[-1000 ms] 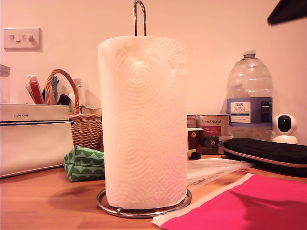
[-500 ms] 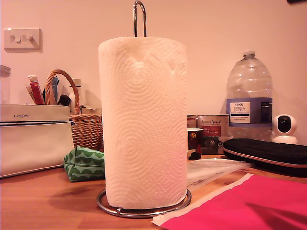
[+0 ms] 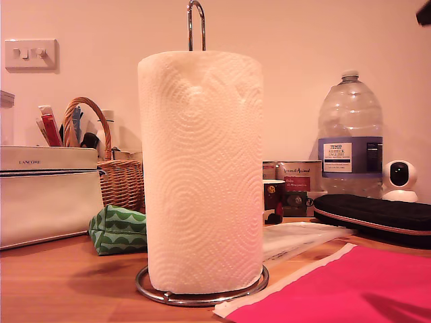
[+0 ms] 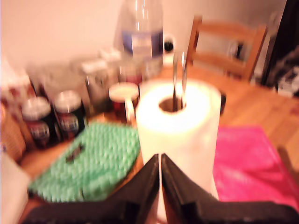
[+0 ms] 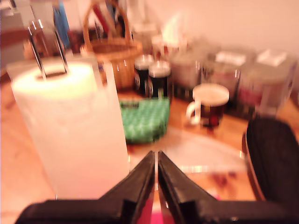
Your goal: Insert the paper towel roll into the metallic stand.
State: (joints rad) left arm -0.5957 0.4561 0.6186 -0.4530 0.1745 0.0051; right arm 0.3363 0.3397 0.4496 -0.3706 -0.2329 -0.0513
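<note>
On the wooden desk (image 3: 60, 282), at the middle of the exterior view, the paper towel roll (image 3: 201, 171) stands upright, threaded over the metallic stand (image 3: 196, 25): the chrome loop pokes out above the roll's top and the ring base circles its foot. Both wrist views look down on the roll from above, with the loop rising through the cardboard core. My first gripper (image 4: 160, 164) is clear of the roll, its dark fingers (image 4: 145, 179) pressed together with only a thin slit between them and nothing held. My second gripper (image 5: 156, 161) is likewise closed on nothing, fingers (image 5: 174, 179) meeting at their tips, off to one side of the roll. Both wrist pictures are blurred, so how far either gripper hangs from the roll I cannot tell. Behind the roll sit a green patterned pouch (image 3: 119, 230), a wicker basket (image 3: 118, 176), a mug (image 3: 273, 200) and a large clear water bottle (image 3: 349, 138). A pink sheet (image 3: 350, 289) lies at the exterior view's lower right, touching the ring base.
</note>
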